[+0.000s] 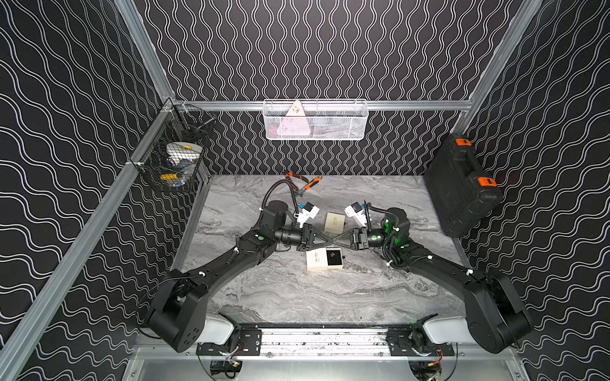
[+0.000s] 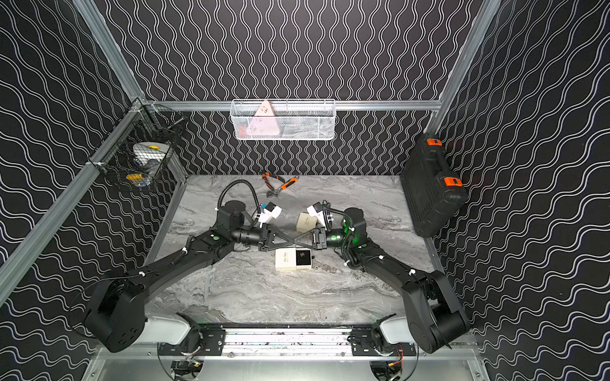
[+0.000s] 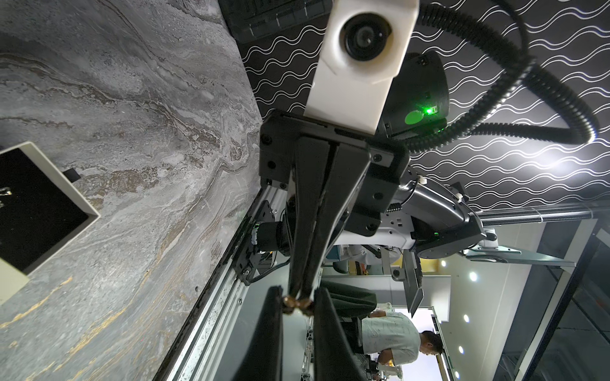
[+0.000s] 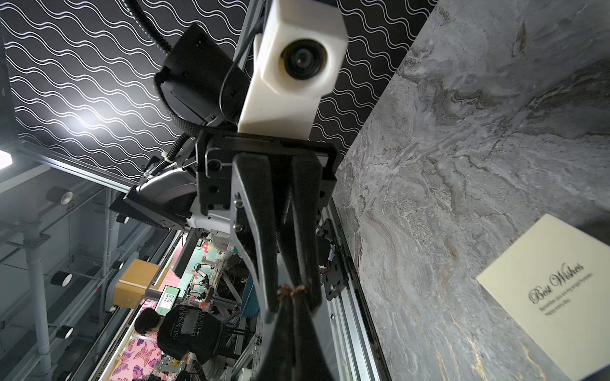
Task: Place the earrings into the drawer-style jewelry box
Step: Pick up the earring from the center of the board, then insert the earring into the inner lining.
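Just behind the open cream drawer-style jewelry box (image 1: pixel 316 260), the right gripper (image 1: pixel 335 238) is pinching a tiny gold-toned metal earring (image 3: pixel 296 301); the left gripper (image 1: pixel 331 238) is flanking it, grip not determinable.

Left tool (image 1: pixel 334 238), right tool (image 1: pixel 332 238) tip to tip, earring (image 3: pixel 297 301) between — drawer box (image 1: pixel 316 260) before, second box (image 1: pixel 334 222) behind.

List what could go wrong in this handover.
The earring sits at the very tips of the right gripper, shut on it, with the left gripper seemingly pinching it too; a mistimed release could drop it.
The tips seem to meet in the air beside the drawer, so a drop may land on the veined table, where a speck is hard to find.
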